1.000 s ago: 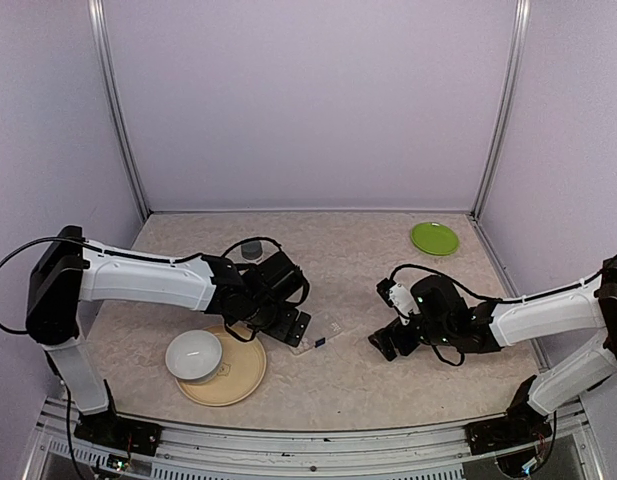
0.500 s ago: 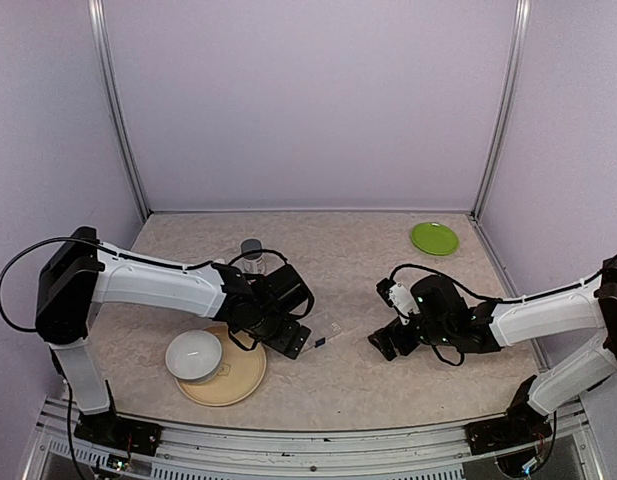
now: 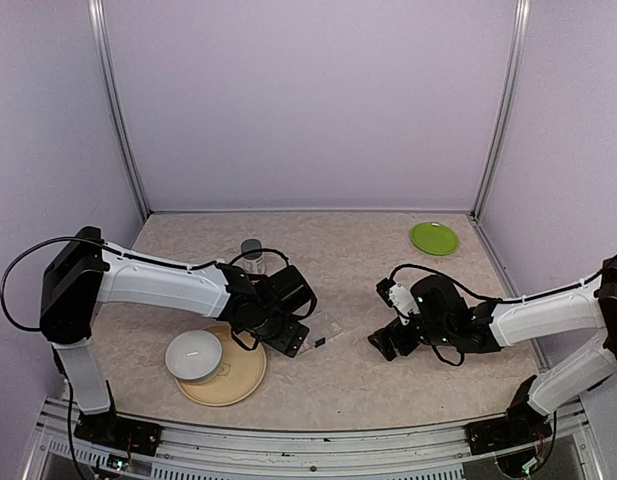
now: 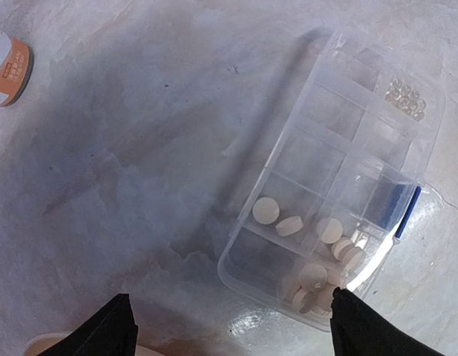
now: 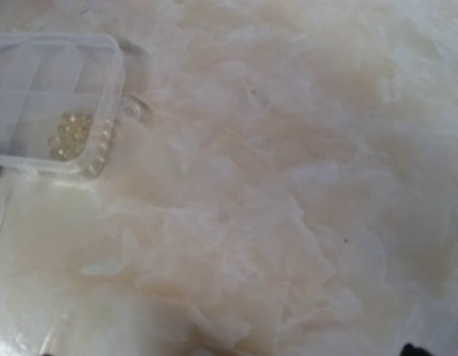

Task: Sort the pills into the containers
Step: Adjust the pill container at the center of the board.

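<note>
Hovering over the near end of the box, my left claw stands spread wide with nothing in it. One fingertip is well off the box's left side, and the other is at the box's near right corner; I cannot tell whether it touches. Whitish round pills lie in the compartments at the box's near end, two side by side in one cell and the rest in the cells next to it and nearer the claw. Clear beads fill the far right corner cell, and a blue clasp sits on the box's right edge. From overhead the box lies flat on the table, with my left claw at its left end. My right claw is low over the table, well to the right of the box, jaws open and empty. Its camera catches the box at upper left, with the beads in the corner cell. A white bowl on a tan plate sits left of the box, a bottle stands beyond the box to its left, and a green plate lies far beyond the box to its right.
</note>
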`<state>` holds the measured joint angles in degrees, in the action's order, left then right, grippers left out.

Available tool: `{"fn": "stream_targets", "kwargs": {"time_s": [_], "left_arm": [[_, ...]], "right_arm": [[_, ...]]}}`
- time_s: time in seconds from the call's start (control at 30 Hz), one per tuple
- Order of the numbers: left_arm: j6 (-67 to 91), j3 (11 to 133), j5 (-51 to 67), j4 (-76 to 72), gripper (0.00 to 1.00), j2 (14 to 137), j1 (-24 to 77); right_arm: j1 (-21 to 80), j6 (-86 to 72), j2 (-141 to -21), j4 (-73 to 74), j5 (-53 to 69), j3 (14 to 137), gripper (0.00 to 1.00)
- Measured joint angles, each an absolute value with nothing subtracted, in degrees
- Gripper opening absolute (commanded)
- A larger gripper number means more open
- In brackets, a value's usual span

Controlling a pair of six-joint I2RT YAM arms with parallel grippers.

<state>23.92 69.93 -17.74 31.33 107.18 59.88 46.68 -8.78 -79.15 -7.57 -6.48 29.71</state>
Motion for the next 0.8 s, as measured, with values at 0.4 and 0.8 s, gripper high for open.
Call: {"fn": "stream_targets", "kwargs": {"time_s": [0.4, 0.8], "left_arm": [[22.7, 71.2, -17.2, 32.3, 0.94, 107.3, 60.0], [19.0, 75.6, -17.0, 32.9, 0.99, 107.6, 62.0]], "right_arm": [[46.7, -8.4, -79.2, -7.3, -6.5, 30.0, 1.00], [46.5, -8.1, -79.2, -7.1, -6.5, 30.1, 1.00]]}}
